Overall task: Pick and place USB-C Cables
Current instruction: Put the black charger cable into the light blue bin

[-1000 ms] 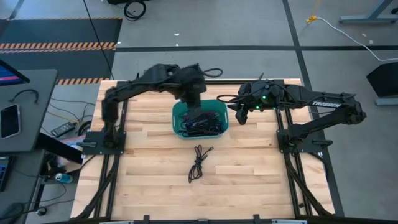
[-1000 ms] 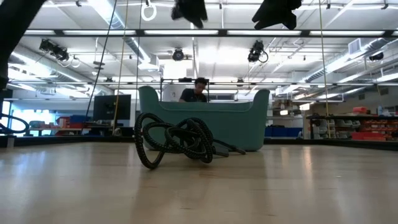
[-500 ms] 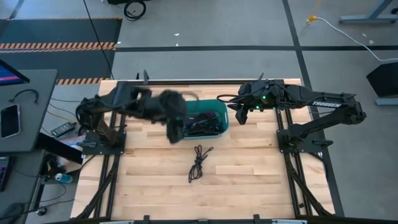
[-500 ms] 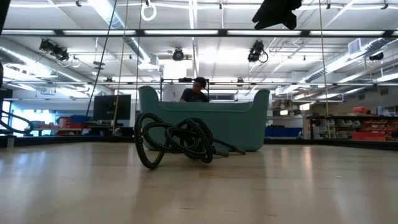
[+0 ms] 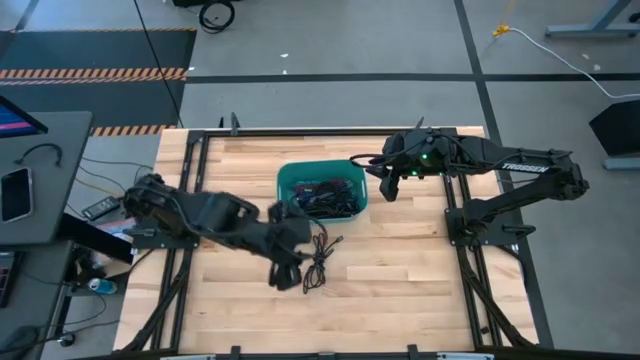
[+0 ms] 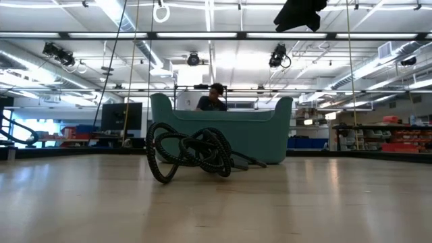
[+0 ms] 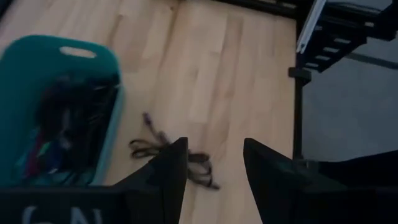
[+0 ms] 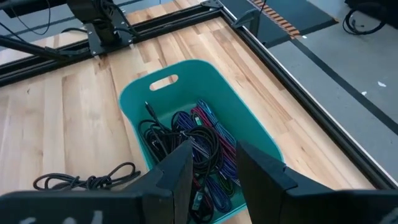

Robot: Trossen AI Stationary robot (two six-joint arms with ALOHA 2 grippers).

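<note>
Swinging from bin (image 5: pixel 285 180) toward loose cable (image 5: pixel 319 262), left pincer (image 5: pixel 286 272) open.

Overhead looks straight down, low camera level across the desk (image 6: pixel 216 202); both wrists share the teal bin (image 8: pixel 249 134).

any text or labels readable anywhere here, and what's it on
"TROSSEN" in white letters, on the right arm's forearm in the high view; small, only just legible.
White markings on the left wrist's housing in the left wrist view: cut off and blurred, not readable.
Nothing legible on the teal bin or the USB-C cables.
</note>
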